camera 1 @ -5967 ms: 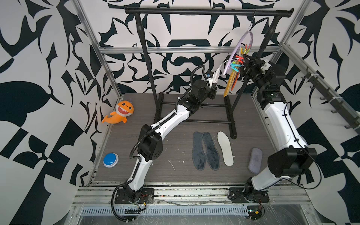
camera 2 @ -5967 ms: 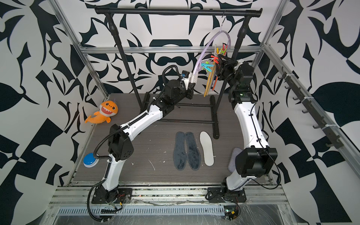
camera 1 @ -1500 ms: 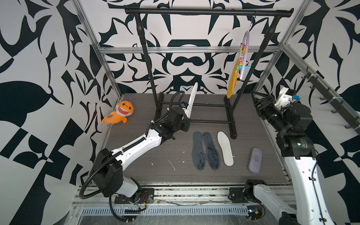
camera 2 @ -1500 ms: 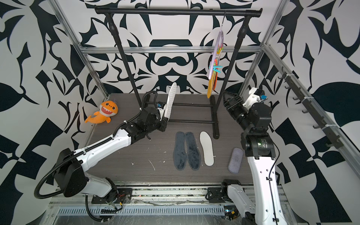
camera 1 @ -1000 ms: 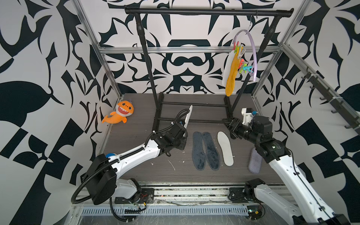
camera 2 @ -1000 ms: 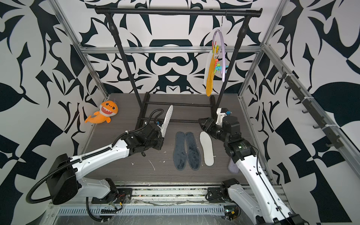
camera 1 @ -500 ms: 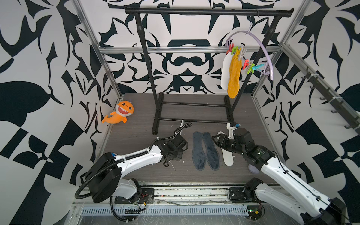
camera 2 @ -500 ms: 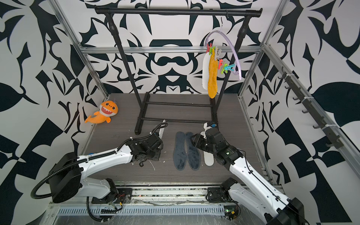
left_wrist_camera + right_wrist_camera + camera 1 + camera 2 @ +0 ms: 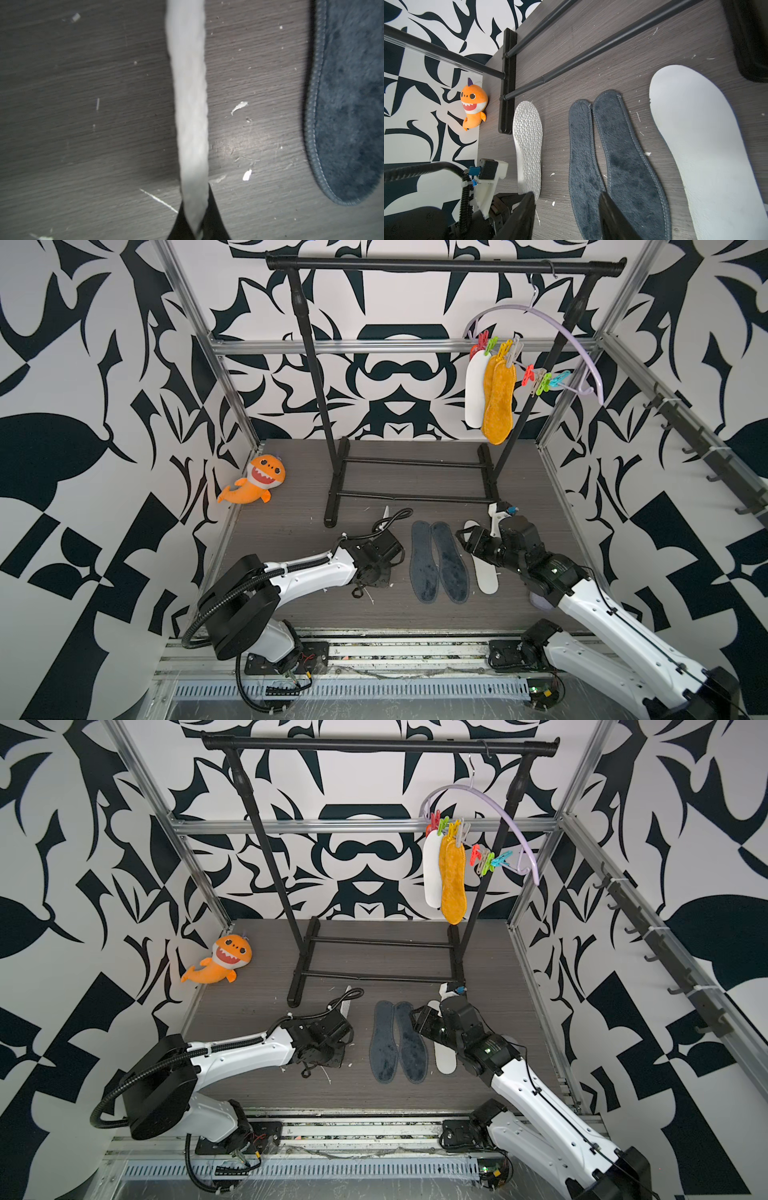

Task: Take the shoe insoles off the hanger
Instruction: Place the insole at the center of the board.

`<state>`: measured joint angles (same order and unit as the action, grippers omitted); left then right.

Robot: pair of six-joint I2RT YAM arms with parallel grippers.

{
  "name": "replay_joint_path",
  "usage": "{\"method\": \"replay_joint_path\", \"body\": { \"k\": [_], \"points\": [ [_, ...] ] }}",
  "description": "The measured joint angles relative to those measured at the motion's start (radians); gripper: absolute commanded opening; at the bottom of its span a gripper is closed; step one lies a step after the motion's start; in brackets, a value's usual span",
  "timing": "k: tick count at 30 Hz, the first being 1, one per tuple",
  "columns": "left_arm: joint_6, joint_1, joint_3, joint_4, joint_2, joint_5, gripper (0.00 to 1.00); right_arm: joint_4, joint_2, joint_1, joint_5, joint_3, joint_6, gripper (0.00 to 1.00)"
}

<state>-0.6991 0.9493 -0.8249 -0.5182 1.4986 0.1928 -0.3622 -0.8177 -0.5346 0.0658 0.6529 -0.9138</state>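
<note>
Hanger point(image 9: 524, 308): lilac, hooked at the right end of the black rail point(image 9: 415, 265); pegged white insole point(image 9: 473, 389) and two orange insoles point(image 9: 498, 402) hang from it
Floor point(image 9: 291, 531): two grey-blue insoles point(image 9: 449, 562) side by side, smooth white insole point(image 9: 486, 576) just beside them
Left gripper point(image 9: 194, 224): low, pinching a dimpled white insole point(image 9: 189, 93)
Right gripper point(image 9: 565, 196): low over the floor insoles, spread, empty
</note>
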Motion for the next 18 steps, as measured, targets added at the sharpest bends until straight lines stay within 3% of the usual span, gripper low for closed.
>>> {"method": "replay_joint_path", "body": {
  "k": [4, 15, 18],
  "points": [
    [-0.027, 0.005, 0.000, 0.029, 0.021, -0.018, 0.00, -0.001, 0.021, 0.000, -0.013, -0.002, 0.000, 0.54],
    [-0.078, 0.011, 0.004, 0.111, 0.076, -0.063, 0.23, -0.039, -0.052, 0.000, -0.014, 0.029, 0.019, 0.53],
    [-0.081, 0.013, -0.011, 0.116, 0.090, -0.076, 0.34, -0.037, -0.070, 0.000, -0.008, 0.036, 0.023, 0.53]
  ]
}}
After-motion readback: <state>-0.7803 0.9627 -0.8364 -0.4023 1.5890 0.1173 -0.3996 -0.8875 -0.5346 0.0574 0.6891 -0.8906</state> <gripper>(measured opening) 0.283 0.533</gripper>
